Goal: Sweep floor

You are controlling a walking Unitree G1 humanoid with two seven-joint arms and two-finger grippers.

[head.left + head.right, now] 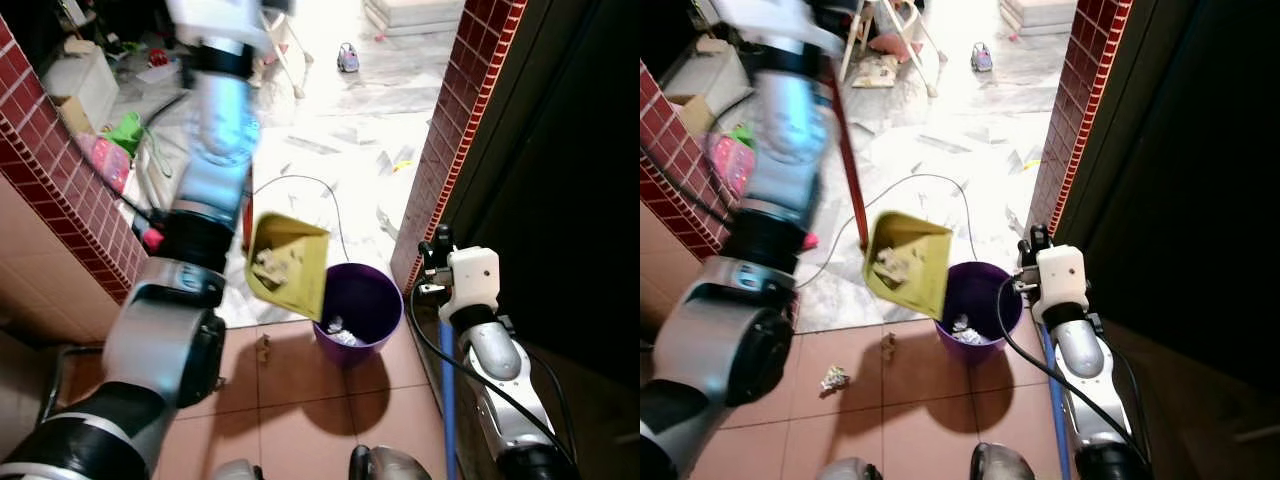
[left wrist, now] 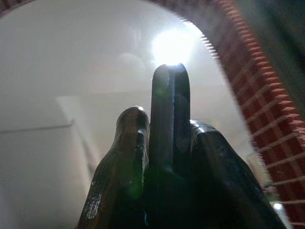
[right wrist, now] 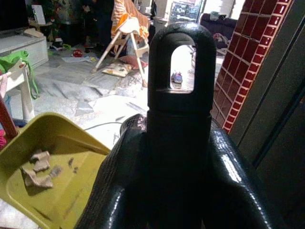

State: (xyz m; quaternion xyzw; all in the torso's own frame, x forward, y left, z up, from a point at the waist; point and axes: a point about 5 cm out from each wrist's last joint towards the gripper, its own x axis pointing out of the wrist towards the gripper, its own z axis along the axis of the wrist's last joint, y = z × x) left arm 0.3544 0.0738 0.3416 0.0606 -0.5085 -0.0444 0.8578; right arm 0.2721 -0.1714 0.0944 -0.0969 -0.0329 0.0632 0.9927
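A yellow dustpan point(image 1: 288, 265) hangs tilted over the purple bin point(image 1: 392, 300), with crumpled scraps lying in it. Its red pole point(image 1: 850, 160) runs up along my raised, blurred left arm. My left gripper point(image 2: 169, 126) is shut on the dark top of that pole. My right gripper point(image 3: 176, 138) is shut on the black, holed end of the broom handle point(image 3: 178, 71), just right of the bin. The blue shaft point(image 1: 447, 400) drops to the floor by the wall. Some paper lies inside the bin. Loose scraps point(image 1: 833, 377) lie on the brown tiles left of it.
A red-tiled pillar point(image 1: 470, 110) and a dark door stand close on the right, and a red-tiled wall point(image 1: 60, 170) on the left. A thin cable point(image 1: 320, 190) loops over the pale floor beyond the bin. Further off are a high chair point(image 3: 126, 33), a toy car point(image 1: 347, 58) and clutter.
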